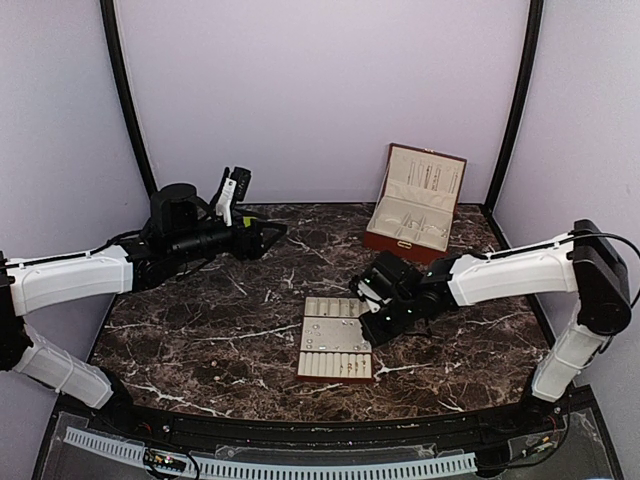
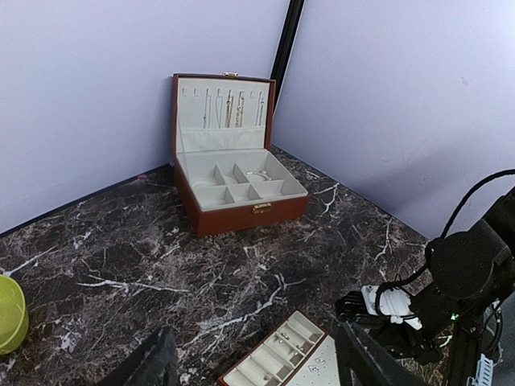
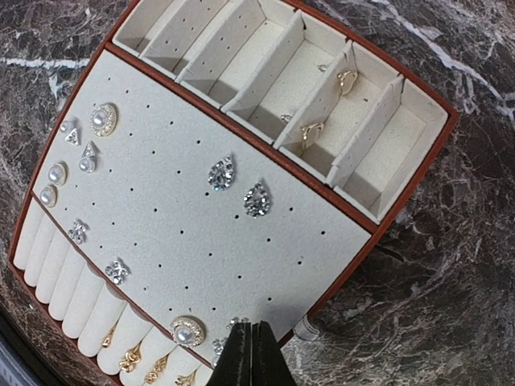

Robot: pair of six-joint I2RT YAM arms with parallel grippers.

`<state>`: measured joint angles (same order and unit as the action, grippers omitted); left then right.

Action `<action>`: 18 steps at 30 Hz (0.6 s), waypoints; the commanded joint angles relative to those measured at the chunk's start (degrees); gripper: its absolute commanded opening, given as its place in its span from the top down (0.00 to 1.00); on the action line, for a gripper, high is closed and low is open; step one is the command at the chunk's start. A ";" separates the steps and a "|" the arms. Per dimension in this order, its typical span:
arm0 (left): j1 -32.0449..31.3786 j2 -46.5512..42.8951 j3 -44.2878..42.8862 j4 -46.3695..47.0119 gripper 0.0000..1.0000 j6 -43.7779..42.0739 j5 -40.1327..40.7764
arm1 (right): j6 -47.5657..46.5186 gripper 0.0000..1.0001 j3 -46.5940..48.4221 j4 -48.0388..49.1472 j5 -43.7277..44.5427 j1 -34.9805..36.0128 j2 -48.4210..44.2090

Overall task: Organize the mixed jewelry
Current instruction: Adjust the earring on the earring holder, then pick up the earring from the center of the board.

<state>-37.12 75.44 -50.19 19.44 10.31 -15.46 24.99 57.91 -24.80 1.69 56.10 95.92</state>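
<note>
The beige tray with the brown edge fills the right wrist view. Mixed jewelry sits on its dotted pad: two teardrop crystal studs, pearl studs and small silver studs. Gold pieces lie in the slots, gold rings in the rolls. My right gripper is shut over the pad's near corner, tips pressed together. A sparkly stud lies right beside them, partly hidden. My left gripper hangs open high above the table, with nothing between its fingers.
An open brown jewelry box stands at the back right, chains hanging in its lid. A lime-green bowl is at the left. A small silvery ring lies on the marble by the tray's edge.
</note>
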 commanded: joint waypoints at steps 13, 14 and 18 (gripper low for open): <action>4.26 -8.09 8.28 -11.48 0.27 12.91 10.67 | 4.10 0.72 -10.47 18.64 9.05 -4.82 -17.30; 5.14 -9.93 8.84 -14.57 0.28 14.05 11.17 | 4.05 0.70 -11.59 20.31 8.63 -5.41 -18.13; 7.11 -15.18 11.36 -25.95 0.28 16.92 15.48 | 4.64 0.62 -15.54 27.15 6.84 -7.76 -20.84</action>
<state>-31.48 65.87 -40.91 7.01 21.78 -5.39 28.60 45.47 -7.75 9.10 50.24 77.82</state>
